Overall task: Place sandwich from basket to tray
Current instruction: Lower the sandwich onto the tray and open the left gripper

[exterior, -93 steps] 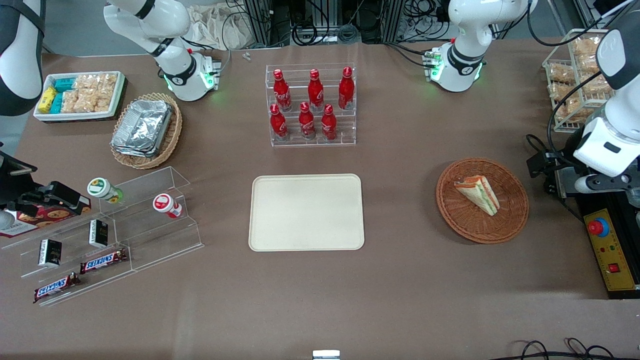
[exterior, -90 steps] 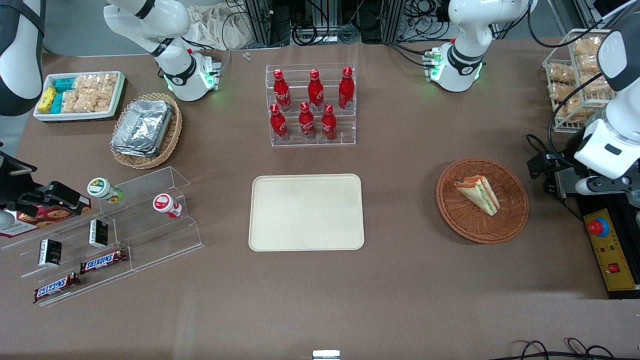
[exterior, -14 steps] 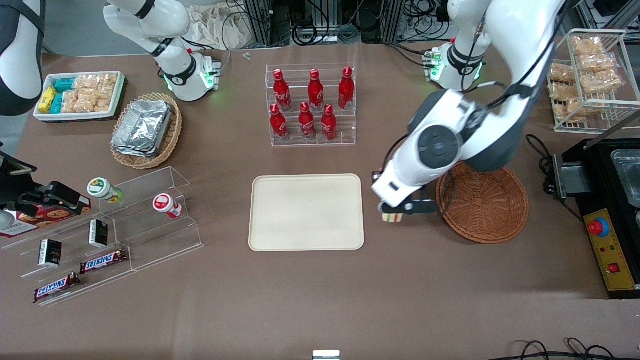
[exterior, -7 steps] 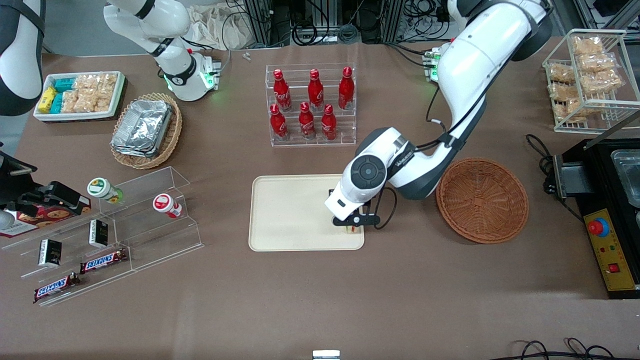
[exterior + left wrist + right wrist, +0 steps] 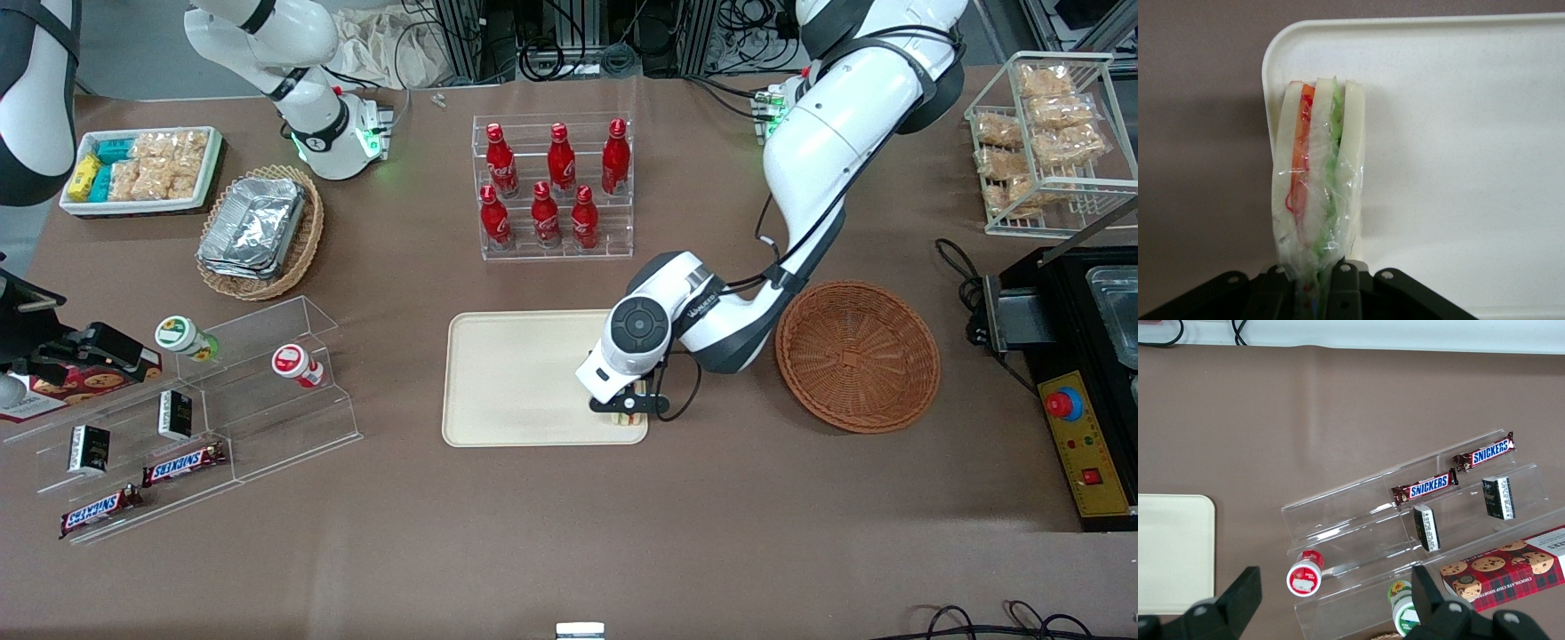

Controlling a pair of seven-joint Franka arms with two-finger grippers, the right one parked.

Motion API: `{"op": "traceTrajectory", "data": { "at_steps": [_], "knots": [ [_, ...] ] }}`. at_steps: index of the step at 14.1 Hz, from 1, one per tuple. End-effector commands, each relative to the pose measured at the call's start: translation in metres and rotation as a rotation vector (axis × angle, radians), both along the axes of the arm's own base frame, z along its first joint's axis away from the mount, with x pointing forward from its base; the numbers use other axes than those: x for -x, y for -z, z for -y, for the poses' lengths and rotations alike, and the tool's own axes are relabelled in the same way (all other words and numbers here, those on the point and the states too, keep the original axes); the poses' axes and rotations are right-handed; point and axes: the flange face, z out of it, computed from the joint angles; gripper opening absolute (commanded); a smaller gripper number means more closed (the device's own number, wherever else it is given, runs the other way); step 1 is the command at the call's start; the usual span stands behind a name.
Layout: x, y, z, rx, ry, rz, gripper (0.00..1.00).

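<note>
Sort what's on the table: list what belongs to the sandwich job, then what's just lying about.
Job:
- sandwich, clamped in the gripper over the tray's corner
- tray
- basket, now without the sandwich

Lying about:
- cola bottles in a clear rack
- foil containers in an oval basket
- Snickers bars on clear shelves
- snack packs in a white tray

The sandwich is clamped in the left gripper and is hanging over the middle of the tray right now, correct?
Not the middle. The left gripper is shut on the sandwich, but the left wrist view shows it at a rounded corner of the tray, partly over the rim. The front view puts it at the tray's corner nearest the camera, on the side toward the basket.
</note>
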Motion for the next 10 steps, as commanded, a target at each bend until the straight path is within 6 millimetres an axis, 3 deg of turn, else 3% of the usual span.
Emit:
{"op": "traceTrajectory", "data": {
  "at_steps": [1,2,3,4,7,10],
  "knots": [
    [-0.002,0.002,0.007,0.000,0.005,0.012,0.00],
    [-0.001,0.007,0.007,-0.002,-0.002,0.004,0.15],
    [-0.002,0.009,0.008,0.000,-0.010,0.006,0.49],
    [-0.001,0.010,0.009,0.008,-0.011,0.012,0.98],
    [-0.006,-0.003,0.008,0.018,-0.017,0.029,0.98],
    [-0.017,-0.040,-0.003,0.026,-0.034,0.075,0.99]
  ]
}}
